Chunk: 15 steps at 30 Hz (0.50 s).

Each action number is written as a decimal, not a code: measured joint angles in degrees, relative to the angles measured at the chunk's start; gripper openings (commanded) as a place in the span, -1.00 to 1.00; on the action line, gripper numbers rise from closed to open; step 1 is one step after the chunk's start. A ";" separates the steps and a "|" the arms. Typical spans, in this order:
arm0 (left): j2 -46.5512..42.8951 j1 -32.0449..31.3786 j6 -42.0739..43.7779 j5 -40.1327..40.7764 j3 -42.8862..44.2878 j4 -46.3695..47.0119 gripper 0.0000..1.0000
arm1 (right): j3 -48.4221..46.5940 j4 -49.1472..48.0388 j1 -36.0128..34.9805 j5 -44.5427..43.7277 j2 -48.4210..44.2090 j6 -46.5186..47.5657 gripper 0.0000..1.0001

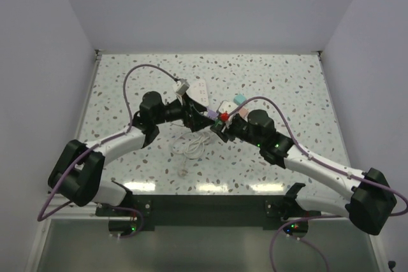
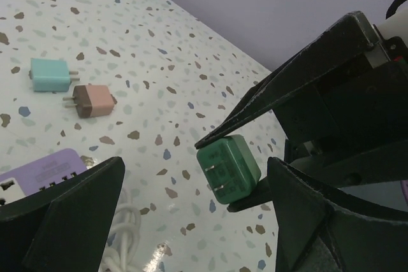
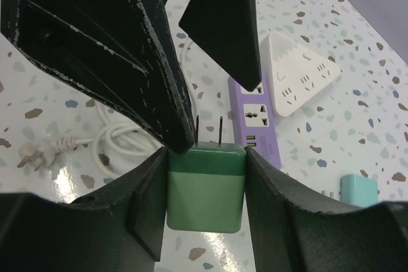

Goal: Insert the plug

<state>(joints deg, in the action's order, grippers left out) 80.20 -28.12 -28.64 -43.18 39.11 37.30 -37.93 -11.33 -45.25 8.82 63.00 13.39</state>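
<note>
Right wrist view: right gripper (image 3: 205,157) clamped on green plug (image 3: 205,189), held off table, prongs pointing far toward purple power strip (image 3: 255,125), likely handing it over to left gripper. Left gripper (image 2: 194,176) spread wide just beside plug, holding nothing, probably ready to take plug.

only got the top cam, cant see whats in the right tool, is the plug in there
Observer: Yes, the right tool grips a green plug by its sides.
Operator: which way are the prongs facing
Observer: The prongs stick out forward past the fingertips, toward the purple power strip lying on the table.
</note>
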 measured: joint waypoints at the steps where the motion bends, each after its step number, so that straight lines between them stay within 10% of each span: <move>1: 0.44 -0.39 -0.17 -0.13 0.39 0.17 1.00 | -0.09 0.22 -0.15 0.00 0.04 0.20 -0.05; 8: 4.09 -2.69 -0.33 -0.37 1.88 0.66 0.83 | -0.74 1.18 -0.94 -0.04 0.50 0.92 -0.02; 15: 6.32 -4.13 0.79 -1.75 4.37 -0.59 0.26 | -0.74 1.42 -0.98 -0.31 0.52 1.53 0.04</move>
<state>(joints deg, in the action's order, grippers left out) 86.52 -32.25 -27.86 -44.93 43.48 36.71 -38.68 -9.91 -46.24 8.51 63.53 14.92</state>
